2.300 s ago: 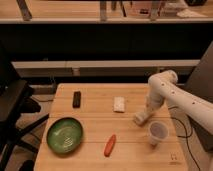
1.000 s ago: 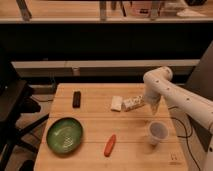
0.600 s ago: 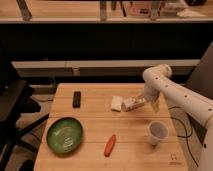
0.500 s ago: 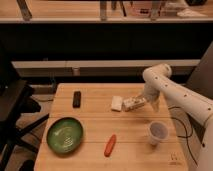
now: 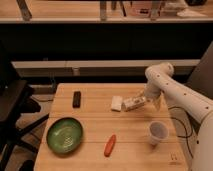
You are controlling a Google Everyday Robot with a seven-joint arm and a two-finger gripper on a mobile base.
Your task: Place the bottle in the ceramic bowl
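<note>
Right of centre, the bottle (image 5: 133, 104) is gripped sideways by the gripper (image 5: 141, 102), jaws closed on it, just beside the white block (image 5: 117, 103) over the wooden table (image 5: 95, 120). The ceramic bowl (image 5: 65, 135) is seen well apart, at lower left. A plastic cup (image 5: 157, 133) is stood at lower right, with an orange item (image 5: 110, 145) laid between them.
</note>
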